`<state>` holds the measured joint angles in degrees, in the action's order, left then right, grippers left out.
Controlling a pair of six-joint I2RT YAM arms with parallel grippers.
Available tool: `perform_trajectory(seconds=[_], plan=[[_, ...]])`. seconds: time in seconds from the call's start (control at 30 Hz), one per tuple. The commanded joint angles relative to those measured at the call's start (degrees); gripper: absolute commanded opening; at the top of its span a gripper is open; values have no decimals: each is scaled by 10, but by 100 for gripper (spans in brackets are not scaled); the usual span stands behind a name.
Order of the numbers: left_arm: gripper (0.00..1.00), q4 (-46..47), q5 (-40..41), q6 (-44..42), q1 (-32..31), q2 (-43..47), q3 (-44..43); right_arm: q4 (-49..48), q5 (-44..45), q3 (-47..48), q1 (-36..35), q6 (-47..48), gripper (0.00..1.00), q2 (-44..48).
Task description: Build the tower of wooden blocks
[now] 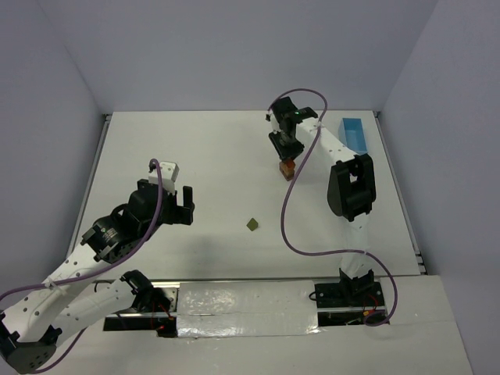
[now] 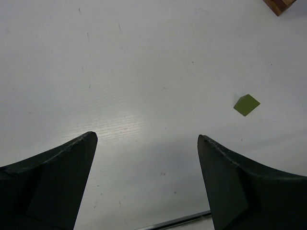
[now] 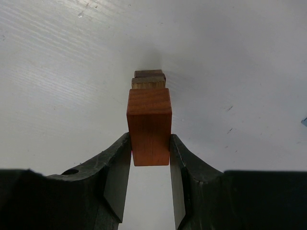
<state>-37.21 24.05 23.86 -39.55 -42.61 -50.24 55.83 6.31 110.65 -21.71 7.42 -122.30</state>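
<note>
right tool (image 3: 149,140) pinching orange block (image 3: 149,115) at tan and dark red wood block tower (image 3: 148,82) | left tool (image 2: 147,136) spread | olive block (image 2: 246,104) lies apart

Overhead view looking down, wrist views low and close, left shares olive block (image 1: 253,224)

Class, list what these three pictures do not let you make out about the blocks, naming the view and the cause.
1. Right wrist view: the orange block, clamped in the right jaws, hides the stack behind it; only two block tops show.
2. Top view: the stack is too small to count, partly under the right arm.
3. Left wrist view: the top edge cuts off all but the stack's corner.
</note>
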Motion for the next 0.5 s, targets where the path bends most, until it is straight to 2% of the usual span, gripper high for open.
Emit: perform_trajectory(seconds=[0.0, 0.47], plan=[[99, 26, -5, -16, 2, 0, -6, 13, 2, 26, 5, 9, 14, -7], [99, 29, -18, -21, 2, -5, -5, 13, 2, 18, 6, 9, 16, -11]])
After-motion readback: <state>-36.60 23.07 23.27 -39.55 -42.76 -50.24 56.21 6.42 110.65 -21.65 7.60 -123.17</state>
